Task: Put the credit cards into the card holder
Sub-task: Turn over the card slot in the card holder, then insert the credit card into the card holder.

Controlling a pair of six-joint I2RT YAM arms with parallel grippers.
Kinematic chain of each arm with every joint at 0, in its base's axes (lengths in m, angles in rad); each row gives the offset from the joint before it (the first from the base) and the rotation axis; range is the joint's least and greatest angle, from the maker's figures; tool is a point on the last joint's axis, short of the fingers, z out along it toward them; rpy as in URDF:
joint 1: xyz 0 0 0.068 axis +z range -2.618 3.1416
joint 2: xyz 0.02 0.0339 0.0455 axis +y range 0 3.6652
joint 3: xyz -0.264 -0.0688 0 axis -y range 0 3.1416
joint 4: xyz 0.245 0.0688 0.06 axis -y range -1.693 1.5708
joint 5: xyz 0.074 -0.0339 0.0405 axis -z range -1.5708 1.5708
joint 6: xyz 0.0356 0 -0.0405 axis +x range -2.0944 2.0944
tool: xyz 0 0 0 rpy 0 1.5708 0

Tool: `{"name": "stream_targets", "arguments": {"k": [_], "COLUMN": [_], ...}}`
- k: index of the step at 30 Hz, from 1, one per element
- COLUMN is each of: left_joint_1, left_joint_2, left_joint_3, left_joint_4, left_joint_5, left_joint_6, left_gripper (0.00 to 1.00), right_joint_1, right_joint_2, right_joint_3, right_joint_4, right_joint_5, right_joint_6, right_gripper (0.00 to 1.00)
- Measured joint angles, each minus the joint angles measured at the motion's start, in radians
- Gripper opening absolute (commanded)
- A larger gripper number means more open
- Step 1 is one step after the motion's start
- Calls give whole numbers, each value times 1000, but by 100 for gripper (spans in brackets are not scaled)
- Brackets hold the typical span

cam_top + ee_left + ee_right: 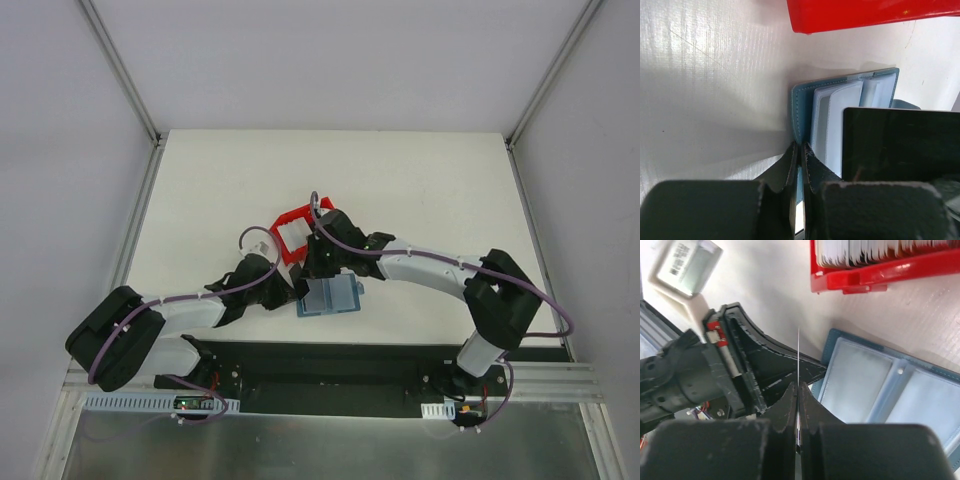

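Note:
The teal-blue card holder [328, 297] lies open on the white table, just in front of a red bin. My left gripper [800, 147] is shut on the left edge of the card holder's cover [802, 102]. The lighter inner pockets [837, 112] fan out beside that edge. My right gripper [798, 385] is shut on one thin credit card [798, 352], seen edge-on. That card hangs over the left end of the open card holder [890, 385], close to the left fingers [770, 362]. More credit cards [865, 250] stand in the red bin.
The red bin [297, 232] sits just behind the card holder, with my right gripper [322, 270] over its near edge. My left gripper [288, 296] comes in from the left. A dark flat shape [900, 145] hides the card holder's right part in the left wrist view.

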Motion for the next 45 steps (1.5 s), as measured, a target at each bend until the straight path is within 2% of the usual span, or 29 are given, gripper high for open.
{"name": "stream_targets", "arguments": {"k": [8, 13, 18, 22, 31, 45], "left_joint_1": [0, 0, 0, 0, 0, 0], "left_joint_2": [0, 0, 3, 16, 37, 43], "left_joint_3": [-8, -8, -5, 5, 24, 35], "left_joint_4": [16, 17, 18, 18, 9, -3], "left_joint_5": [2, 5, 8, 16, 29, 31], "left_joint_6": [-5, 2, 10, 21, 29, 28], "left_gripper": [0, 0, 0, 0, 0, 0], "right_joint_1": [-21, -113, -186, -203, -234, -249], "right_joint_2": [-112, -220, -224, -224, -209, -173], "right_joint_3": [-30, -221, -375, -437, -505, -595], "right_joint_4": [19, 116, 203, 265, 413, 542], "right_joint_5": [2, -29, -82, -115, -166, -180], "right_joint_6": [-3, 30, 77, 103, 135, 166], "right_gripper": [0, 1, 0, 0, 0, 0]}}
